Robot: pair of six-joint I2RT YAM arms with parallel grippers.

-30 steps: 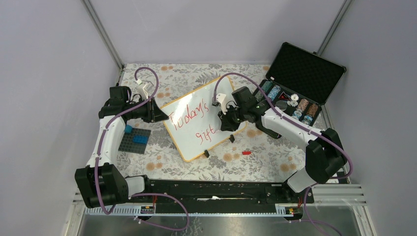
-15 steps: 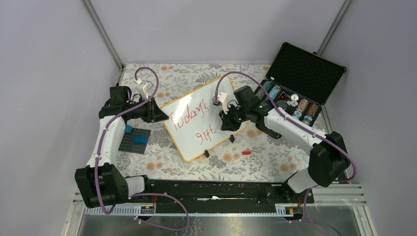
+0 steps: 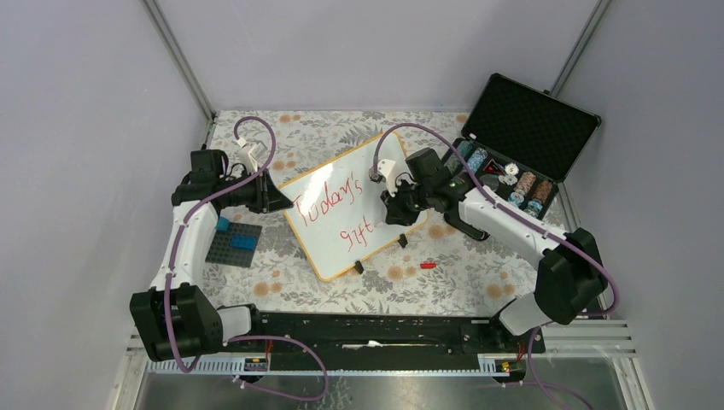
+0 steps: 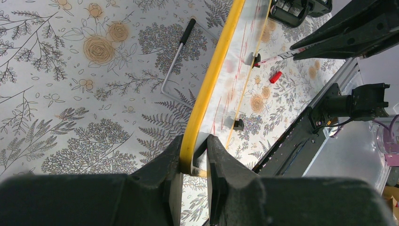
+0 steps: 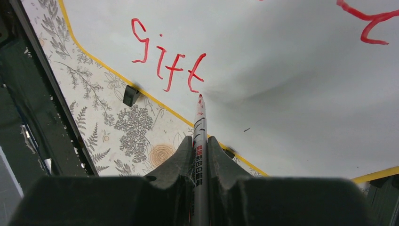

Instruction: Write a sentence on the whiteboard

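Note:
The whiteboard (image 3: pixel 329 248), white with a yellow rim, stands tilted mid-table. The sentence in red reads "Today's" (image 3: pixel 329 198) over "gift" (image 3: pixel 357 229). My left gripper (image 3: pixel 277 203) is shut on the board's left corner. In the left wrist view its fingers (image 4: pixel 194 153) pinch the yellow rim (image 4: pixel 211 80). My right gripper (image 3: pixel 394 209) is shut on a grey marker with a red tip (image 5: pixel 199 117). In the right wrist view the marker runs up between the fingers (image 5: pixel 200 141). Its tip sits just below the last letter of "gift" (image 5: pixel 167 66) on the whiteboard (image 5: pixel 282 70). Whether the tip touches is unclear.
An open black case (image 3: pixel 534 124) with rows of chips (image 3: pixel 512 184) stands at the back right. A red cap (image 3: pixel 428 266) lies in front of the board. A dark baseplate with blue bricks (image 3: pixel 235 243) lies at the left. A bent metal rod (image 4: pixel 176 56) lies behind the board.
My right gripper with the marker has barely moved, still just below the last letter of "gift". The left gripper and the board have stayed put.

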